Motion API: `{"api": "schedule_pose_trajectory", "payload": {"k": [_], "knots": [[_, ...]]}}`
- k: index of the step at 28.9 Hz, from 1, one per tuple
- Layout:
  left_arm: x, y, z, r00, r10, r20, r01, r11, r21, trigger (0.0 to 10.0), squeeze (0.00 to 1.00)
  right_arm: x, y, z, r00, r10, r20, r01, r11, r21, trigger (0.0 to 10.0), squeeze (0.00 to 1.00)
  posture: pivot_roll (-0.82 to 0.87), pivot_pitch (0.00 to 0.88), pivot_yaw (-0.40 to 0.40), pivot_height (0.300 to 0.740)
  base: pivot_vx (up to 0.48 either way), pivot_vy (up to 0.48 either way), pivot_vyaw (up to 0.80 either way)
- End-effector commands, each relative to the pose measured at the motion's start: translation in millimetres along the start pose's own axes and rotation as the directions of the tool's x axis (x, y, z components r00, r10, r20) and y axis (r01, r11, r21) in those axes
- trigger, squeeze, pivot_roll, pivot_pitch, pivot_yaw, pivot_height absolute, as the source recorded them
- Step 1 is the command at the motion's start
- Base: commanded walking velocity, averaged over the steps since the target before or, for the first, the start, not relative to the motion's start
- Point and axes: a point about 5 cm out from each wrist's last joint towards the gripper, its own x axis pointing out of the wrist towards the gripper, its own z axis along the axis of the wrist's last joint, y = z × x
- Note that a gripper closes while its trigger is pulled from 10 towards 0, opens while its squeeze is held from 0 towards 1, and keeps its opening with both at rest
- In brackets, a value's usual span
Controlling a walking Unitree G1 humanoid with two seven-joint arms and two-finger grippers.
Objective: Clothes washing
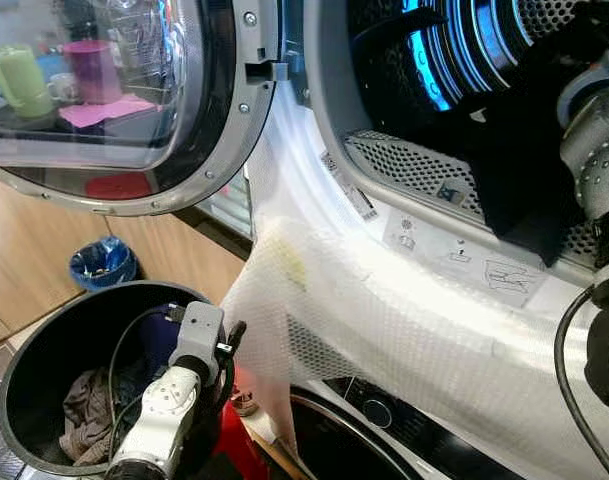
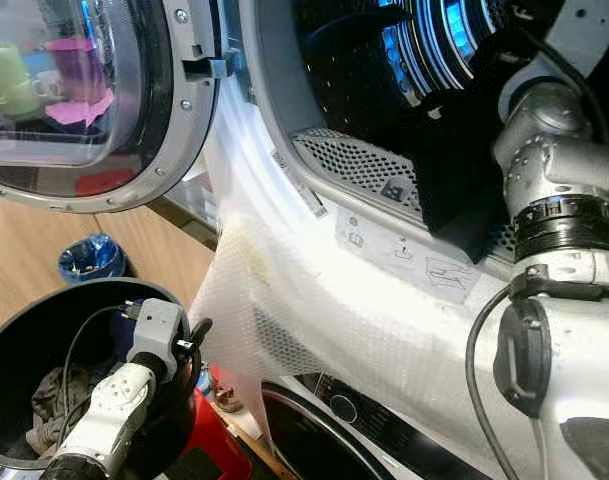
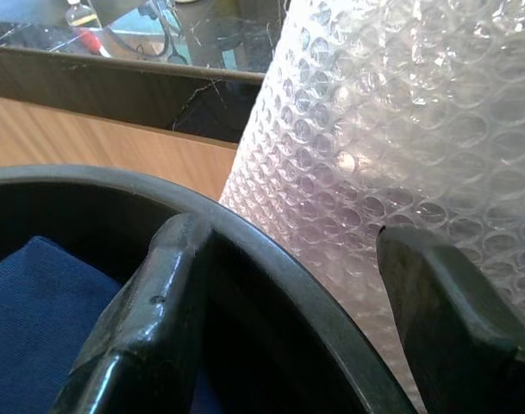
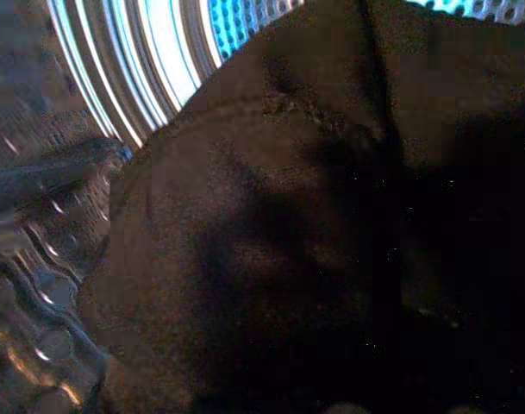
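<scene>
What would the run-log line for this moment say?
right arm: in washer drum with dark garment | left gripper: open, over basket rim | door: open

The silver right arm (image 2: pixel 549 165) reaches into the open front-loading washer drum (image 2: pixel 424 60) — a dark garment (image 2: pixel 454 190) draped over its perforated rim.

Blue glow from my drum (image 1: pixel 454 50) (striped glare), daylight reflections on door glass (image 1: pixel 84 80), right wrist view murky, grainy

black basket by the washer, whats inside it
In the black basket: a brownish-grey garment and a blue cloth. The left end effector, open, straddles its rim; the arm covers the rest.
</scene>
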Motion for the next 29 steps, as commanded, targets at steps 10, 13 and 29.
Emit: {"api": "schedule_pose_trajectory", "payload": {"k": [10, 13, 29], "knots": [[-6.1, -3.1, -13.9, 0.998, -0.01, -0.061, 0.009, 1.0, -0.014, 10.0, 0.0, -58.6, 0.9, 32.9, 0.99, 0.055, 0.134, -0.06, 0.998, 0.036, 10.0, 1.0, 0.03, 0.088, -0.024, 0.74, 0.0, 0.0, 0.0], [-4.3, -2.9, -12.5, 0.998, -0.01, -0.064, 0.01, 1.0, -0.011, 10.0, 0.0, -77.9, -3.4, 38.0, 0.987, 0.027, 0.156, -0.032, 0.999, 0.024, 10.0, 1.0, 0.01, 0.089, -0.019, 0.74, 0.0, 0.0, 0.0], [-4.1, -6.8, -14.1, 0.996, -0.026, -0.086, 0.026, 1.0, -0.01, 10.0, 0.0, -118.9, -37.0, -1.9, 0.999, -0.049, 0.023, 0.053, 0.983, -0.176, 10.0, 1.0, 0.02, 0.086, -0.028, 0.74, 0.0, 0.0, 0.0]]}}
